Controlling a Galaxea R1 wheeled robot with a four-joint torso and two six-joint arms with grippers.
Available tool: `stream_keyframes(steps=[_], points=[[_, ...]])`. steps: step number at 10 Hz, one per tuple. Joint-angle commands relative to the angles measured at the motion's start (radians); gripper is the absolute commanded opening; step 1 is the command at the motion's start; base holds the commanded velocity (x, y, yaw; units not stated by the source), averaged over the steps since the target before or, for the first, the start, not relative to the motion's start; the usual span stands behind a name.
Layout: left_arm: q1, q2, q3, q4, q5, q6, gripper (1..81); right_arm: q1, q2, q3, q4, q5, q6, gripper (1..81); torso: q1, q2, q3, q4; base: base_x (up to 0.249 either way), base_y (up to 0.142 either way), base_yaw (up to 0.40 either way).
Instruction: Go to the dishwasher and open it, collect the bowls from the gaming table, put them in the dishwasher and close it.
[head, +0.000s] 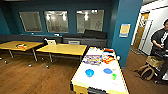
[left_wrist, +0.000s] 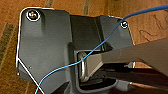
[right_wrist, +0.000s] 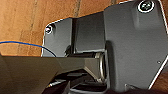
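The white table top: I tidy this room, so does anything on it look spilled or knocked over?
No. On the gaming table two blue bowls and a green bowl sit apart, nothing spilled. Colourful packets lie at its far end.

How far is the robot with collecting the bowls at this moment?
Done: it has reached the gaming table. In hand: nothing; two blue bowls and the green bowl lie on the white top, uncollected. Left: picking them up, loading and closing the dishwasher.

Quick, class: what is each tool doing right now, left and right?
Left tool: cannot be told; its wrist camera looks down at wooden floor.
Right tool: cannot be told; same wooden floor below it.
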Motion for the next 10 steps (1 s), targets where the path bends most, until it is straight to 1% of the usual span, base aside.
stream_keyframes(steps=[1,10], points=[[-0.032,0.001,0.011,0.066,0.071,-0.052,81.1,0.053,0.004,0.007,-0.010,-0.047,-0.004,81.1,0.000,0.000,0.000,0.000,0.000,-0.070,0.000],[-0.032,0.001,0.011,0.066,0.072,-0.052,81.1,0.056,0.005,0.006,-0.010,-0.047,-0.004,81.1,0.000,0.000,0.000,0.000,0.000,0.000,0.000]])
